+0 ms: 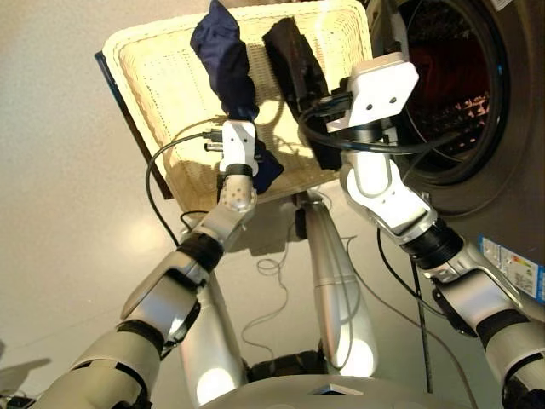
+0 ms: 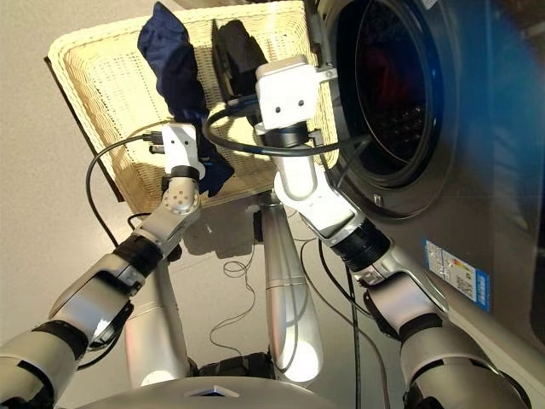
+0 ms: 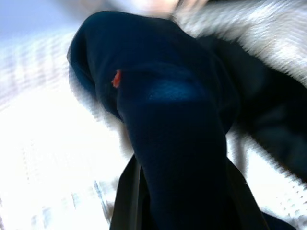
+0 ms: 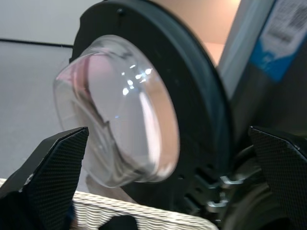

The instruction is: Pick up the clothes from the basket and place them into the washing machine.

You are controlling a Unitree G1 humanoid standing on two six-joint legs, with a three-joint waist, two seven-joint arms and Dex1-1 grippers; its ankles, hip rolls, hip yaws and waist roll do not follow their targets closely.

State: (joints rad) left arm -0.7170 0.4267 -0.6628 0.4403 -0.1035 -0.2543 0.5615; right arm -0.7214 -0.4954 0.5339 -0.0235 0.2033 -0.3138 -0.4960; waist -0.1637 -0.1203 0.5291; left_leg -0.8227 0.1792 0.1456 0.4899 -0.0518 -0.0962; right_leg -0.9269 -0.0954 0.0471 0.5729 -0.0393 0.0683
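Observation:
A navy blue cloth [image 1: 223, 55] hangs lifted over the cream wicker basket [image 1: 145, 81], and my left gripper [image 1: 242, 111] is shut on its lower part. In the left wrist view the navy cloth [image 3: 168, 124] fills the space between the fingers [image 3: 125, 201]. A black cloth [image 1: 294, 60] lies in the basket's right half. My right gripper [image 4: 168, 132] is open and holds nothing. It is up over the basket's right edge, pointing at the washing machine's open door [image 4: 196, 120] with its bulging glass [image 4: 117, 110]. The washing machine [image 1: 511, 145] stands on the right, its porthole [image 1: 451, 85] open.
Black cables loop around both wrists [image 1: 162, 162] and trail over the floor [image 1: 272, 273]. A dark flat board [image 1: 119, 102] sticks out under the basket's left edge. A blue and white label [image 1: 511, 264] is on the machine's front. Inside the drum it looks dark reddish.

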